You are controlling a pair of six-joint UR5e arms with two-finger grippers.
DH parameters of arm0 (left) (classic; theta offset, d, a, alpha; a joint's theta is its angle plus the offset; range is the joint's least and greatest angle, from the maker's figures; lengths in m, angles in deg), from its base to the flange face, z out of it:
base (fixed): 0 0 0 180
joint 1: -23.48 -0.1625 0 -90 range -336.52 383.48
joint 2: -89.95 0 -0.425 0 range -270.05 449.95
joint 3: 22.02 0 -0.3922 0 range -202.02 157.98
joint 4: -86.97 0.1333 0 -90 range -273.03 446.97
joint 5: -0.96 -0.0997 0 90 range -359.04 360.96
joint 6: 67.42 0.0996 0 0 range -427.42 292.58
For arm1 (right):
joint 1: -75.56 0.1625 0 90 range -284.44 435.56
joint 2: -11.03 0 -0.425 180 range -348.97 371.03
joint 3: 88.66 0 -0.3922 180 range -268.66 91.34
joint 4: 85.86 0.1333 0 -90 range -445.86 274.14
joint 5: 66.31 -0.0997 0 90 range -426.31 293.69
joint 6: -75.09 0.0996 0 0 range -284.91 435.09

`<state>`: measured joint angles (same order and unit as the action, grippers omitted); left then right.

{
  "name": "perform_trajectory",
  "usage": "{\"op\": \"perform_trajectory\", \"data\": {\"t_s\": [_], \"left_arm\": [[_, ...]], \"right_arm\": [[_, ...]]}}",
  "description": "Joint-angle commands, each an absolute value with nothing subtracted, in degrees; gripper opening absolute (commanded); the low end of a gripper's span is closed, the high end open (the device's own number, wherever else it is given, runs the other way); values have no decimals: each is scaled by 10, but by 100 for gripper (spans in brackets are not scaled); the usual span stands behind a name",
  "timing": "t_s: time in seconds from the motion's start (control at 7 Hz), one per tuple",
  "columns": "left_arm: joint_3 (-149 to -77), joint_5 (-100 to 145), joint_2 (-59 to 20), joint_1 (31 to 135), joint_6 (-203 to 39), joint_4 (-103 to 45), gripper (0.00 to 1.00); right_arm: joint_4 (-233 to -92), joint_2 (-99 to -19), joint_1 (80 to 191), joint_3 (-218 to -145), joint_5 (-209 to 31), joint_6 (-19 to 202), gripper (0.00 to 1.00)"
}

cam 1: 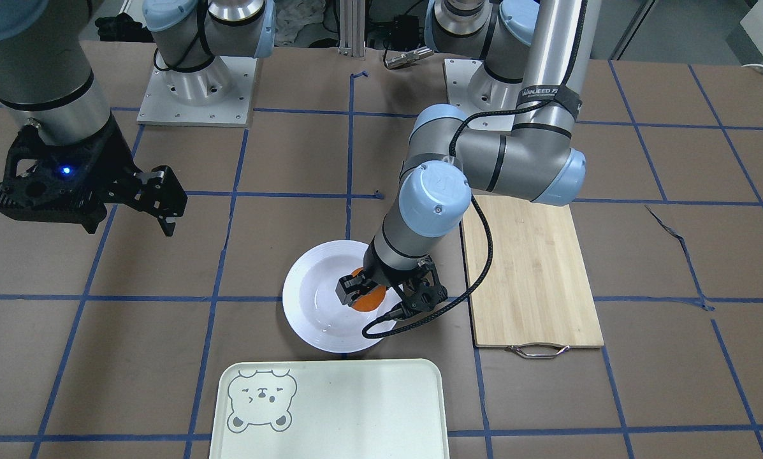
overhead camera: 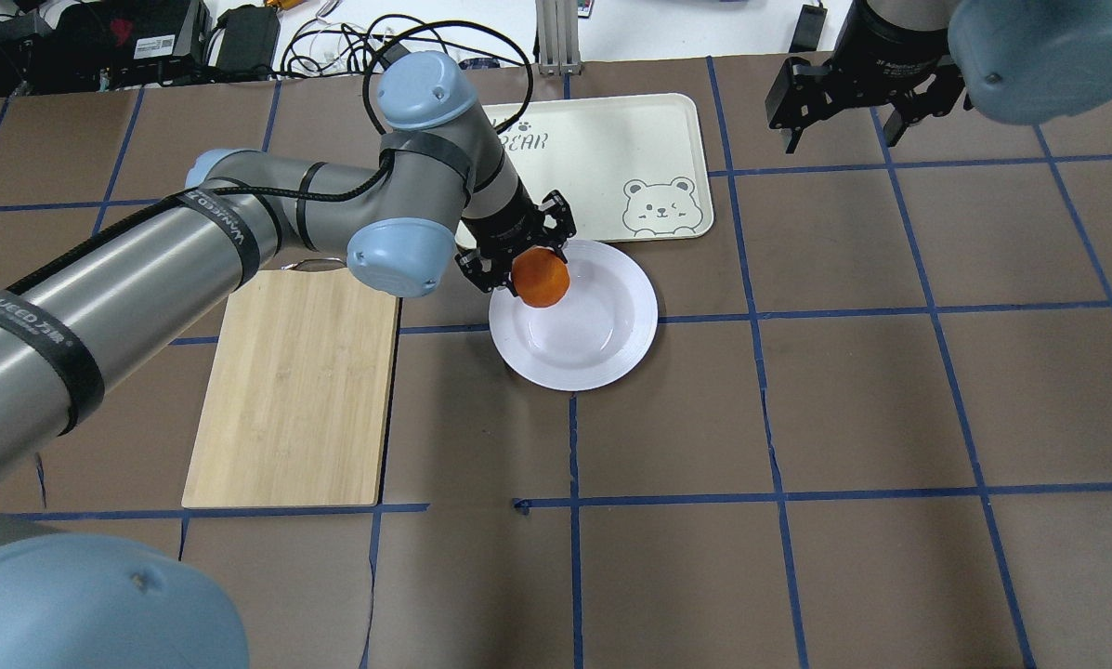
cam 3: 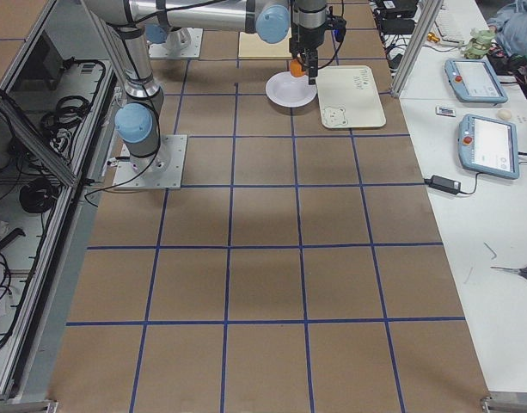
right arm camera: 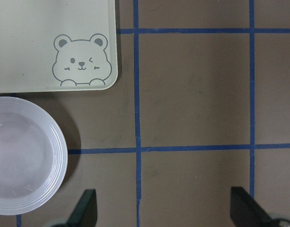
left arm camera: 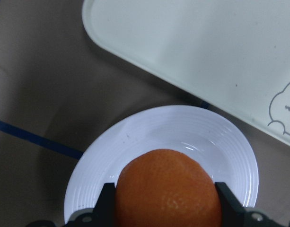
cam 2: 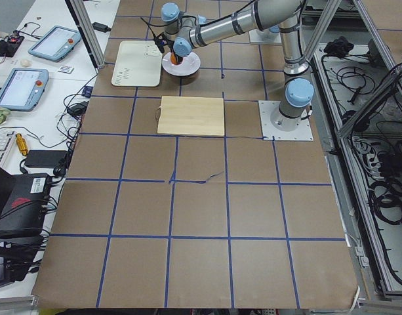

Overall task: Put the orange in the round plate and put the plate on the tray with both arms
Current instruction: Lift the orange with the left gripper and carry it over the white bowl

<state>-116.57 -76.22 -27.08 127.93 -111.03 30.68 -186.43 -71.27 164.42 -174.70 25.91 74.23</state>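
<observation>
My left gripper (cam 1: 367, 294) is shut on the orange (overhead camera: 541, 277), its fingers at either side of the fruit (left arm camera: 168, 189). The orange hangs over the round plate (overhead camera: 602, 325), above the rim part nearest the cutting board. The white plate (cam 1: 314, 299) lies on the brown table just in front of the cream tray (cam 1: 356, 408), whose bear face (overhead camera: 662, 206) is in the corner near the plate. My right gripper (overhead camera: 839, 130) stands open and holds nothing, well off to the plate's side; its wrist view shows the plate's edge (right arm camera: 21, 161) and the tray corner (right arm camera: 40, 42).
A light wooden cutting board (overhead camera: 295, 381) with a metal handle (cam 1: 537, 349) lies beside the plate, under my left arm. Blue tape lines cross the brown table. Cables and devices lie beyond the table's far edge behind the tray.
</observation>
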Motion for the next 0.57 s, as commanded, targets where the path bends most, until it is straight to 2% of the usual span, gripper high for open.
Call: {"op": "perform_trajectory", "data": {"t_s": [0.0, 0.14, 0.43], "left_arm": [[-1180, -759, -278, 1301, -1132, 328, 28], [-1181, -759, -278, 1303, -1129, 333, 99], [-1163, -765, -256, 1298, -1101, 329, 100]], "right_arm": [[-1871, -711, 1643, -1747, 258, 745, 100], [-1869, -708, 1640, -1748, 229, 748, 100], [-1879, -705, 1638, -1785, 212, 749, 100]]}}
